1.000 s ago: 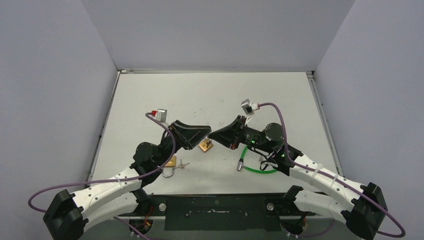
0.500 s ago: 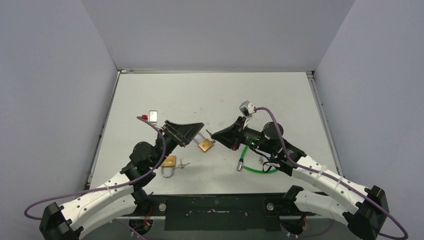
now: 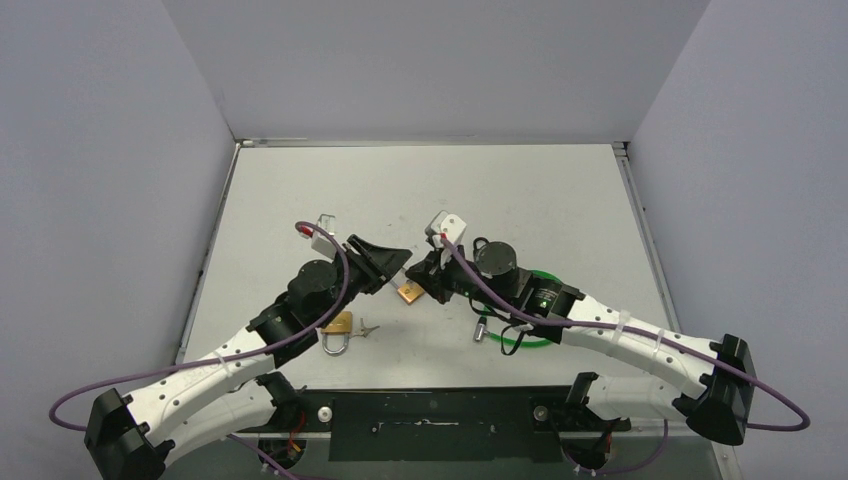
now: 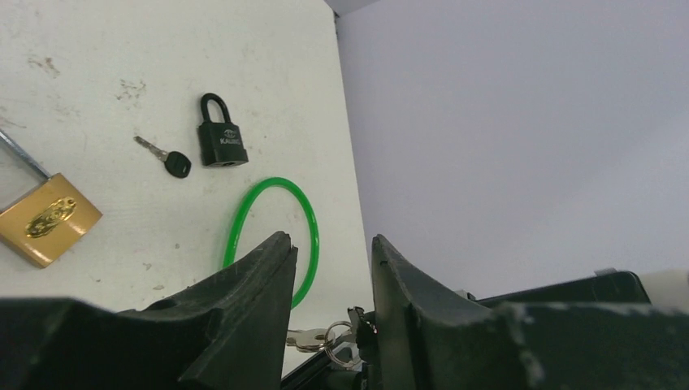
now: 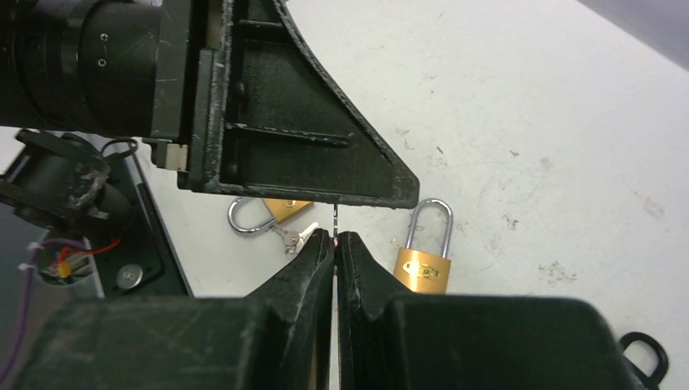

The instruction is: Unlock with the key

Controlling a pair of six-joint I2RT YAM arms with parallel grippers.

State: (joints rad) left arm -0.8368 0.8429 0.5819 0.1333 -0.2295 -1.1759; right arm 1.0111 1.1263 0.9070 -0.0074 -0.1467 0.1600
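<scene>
A brass padlock [image 3: 410, 293] lies flat on the table between my two grippers, its shackle closed; it also shows in the right wrist view [image 5: 422, 270] and the left wrist view [image 4: 47, 221]. My right gripper [image 3: 426, 272] [image 5: 335, 240] is shut on a thin key [image 5: 335, 218], seen edge on, just left of the padlock. A ring with another key [image 4: 313, 339] hangs there. My left gripper [image 3: 402, 260] [image 4: 329, 242] is open and empty, hovering just above and beside the right gripper's tips.
A second brass padlock [image 3: 338, 325] with keys [image 5: 296, 237] lies under my left arm. A green cable loop [image 4: 276, 227], a black padlock [image 4: 222, 143] and a black-headed key [image 4: 172, 162] lie to the right, partly under my right arm.
My left gripper pulled back from the padlock, then came forward again. My right wrist has rolled and shifted left, bringing its tips right up to the left gripper.
</scene>
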